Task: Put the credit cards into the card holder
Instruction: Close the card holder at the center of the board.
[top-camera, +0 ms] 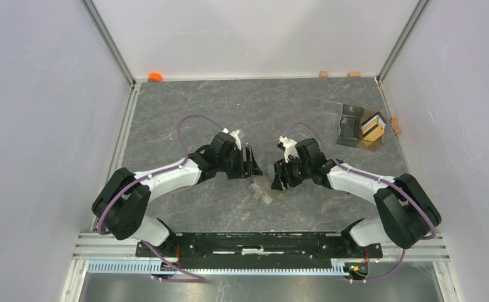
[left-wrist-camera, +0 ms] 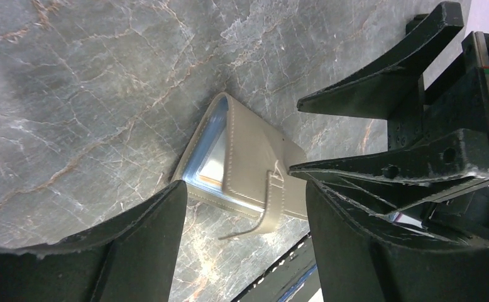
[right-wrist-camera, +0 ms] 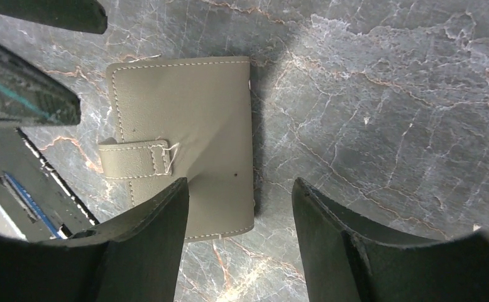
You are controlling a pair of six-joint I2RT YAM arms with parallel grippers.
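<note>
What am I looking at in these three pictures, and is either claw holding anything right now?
Two robot arms stand at the near edge of a grey table. The wide picture looks down from above; the other two come from a camera on each wrist, that arm's own dark fingers at the bottom. The left claw and right claw both stand open beside the olive card holder, lying on the table between them. Neither holds anything. The yellow cards sit in a clear box, far right.

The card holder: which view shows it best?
The right wrist view: the card holder lies large, outer face and tab clear. The left wrist view shows it tilted, pale blue inside showing. The top external view shows it small, partly hidden.
</note>
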